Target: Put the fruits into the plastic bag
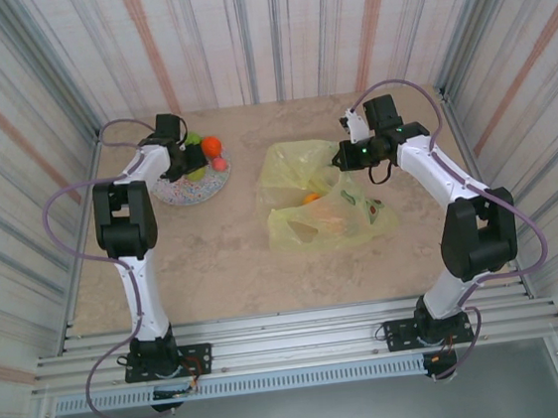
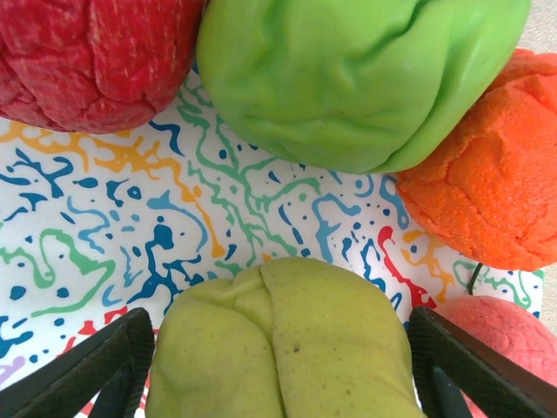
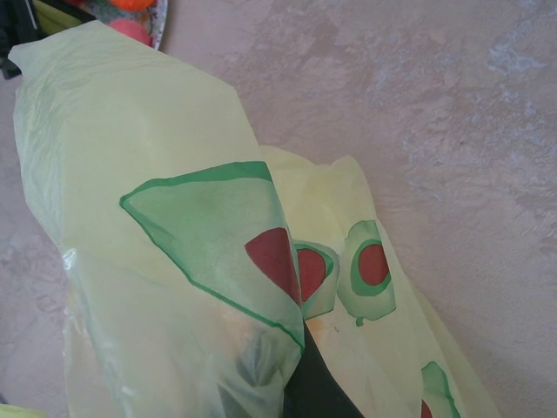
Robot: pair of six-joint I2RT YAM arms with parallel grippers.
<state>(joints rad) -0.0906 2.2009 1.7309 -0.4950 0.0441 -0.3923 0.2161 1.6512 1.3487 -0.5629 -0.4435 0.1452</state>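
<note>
Marbled bench (image 1: pixel 215 266), striped walls around. Hard to make out through plastic bag (image 1: pixel 325 219) film: orange fruit (image 1: pixel 311 198) plus blurred shapes. Lying right of centre, long axis left-to-right, mouth left and raised, pinched by right gripper (image 1: pixel 339 159). On far-left plate (image 1: pixel 221 183), cropped at wrist-view edges: fruits (image 1: pixel 211 146); left gripper (image 2: pixel 278 374) spread astride yellow-green fruit (image 2: pixel 278 331), contact unclear.

I count five fruits (image 2: pixel 357 78) on one speckled plate (image 2: pixel 104 226): one each red, green, orange, pink, yellow-green. At its 3 o'clock, one plastic bag (image 1: pixel 289 163), one orange fruit (image 1: pixel 311 198) showing inside.
</note>
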